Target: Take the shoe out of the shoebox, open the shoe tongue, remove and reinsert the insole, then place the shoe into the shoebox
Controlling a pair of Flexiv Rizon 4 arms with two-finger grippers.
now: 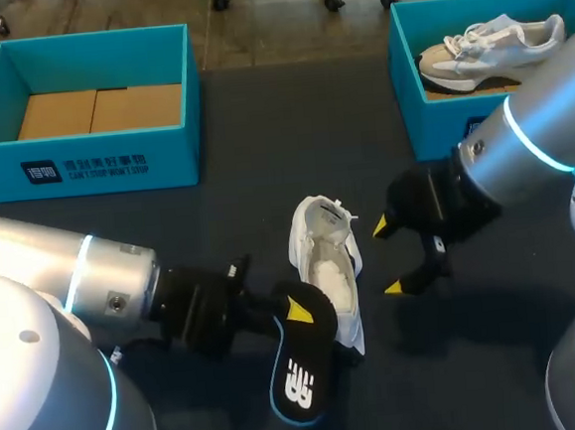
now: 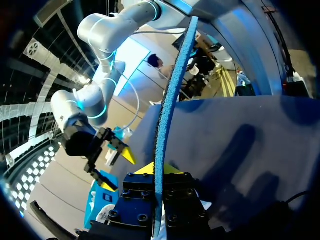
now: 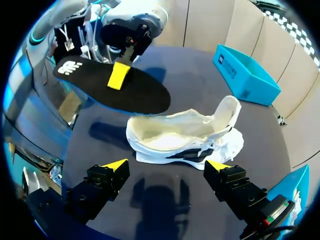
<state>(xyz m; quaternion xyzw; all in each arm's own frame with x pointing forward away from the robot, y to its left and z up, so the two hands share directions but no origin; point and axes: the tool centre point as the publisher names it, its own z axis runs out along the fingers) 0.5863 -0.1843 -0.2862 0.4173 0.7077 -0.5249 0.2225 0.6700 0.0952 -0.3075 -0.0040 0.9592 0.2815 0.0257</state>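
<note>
Obs. 1: The left pincer (image 1: 297,314) is clenched on the flat black foam insole with a blue rim (image 1: 298,378), with 1 yellow tip pressed to each face. The insole is out of the shoe. It hangs above the dark counter (image 1: 227,210), just beside 1 end of the soft white sneaker (image 1: 327,272). Gripping it across the flat faces likely keeps it stiff enough to steer back inside.

Obs. 2: The sneaker lies between the 2 arms with its opening spread wide, so the pale inner bed shows. Reinsertion looks like the step in hand.

Obs. 3: The right pincer (image 1: 391,259) is released, its fingers wide apart with nothing between them. It sits just beside the sneaker on the side away from the left arm, probably ready to steady it.

Obs. 4: 2 teal cardboard shoeboxes stand at the far edge, well apart from the work. The left shoebox (image 1: 94,165) shows only a brown floor. The right shoebox (image 1: 409,86) holds a second white-and-beige sneaker (image 1: 493,44).

Risk: the slumped upper could fold over the opening and snag the insole.
</note>
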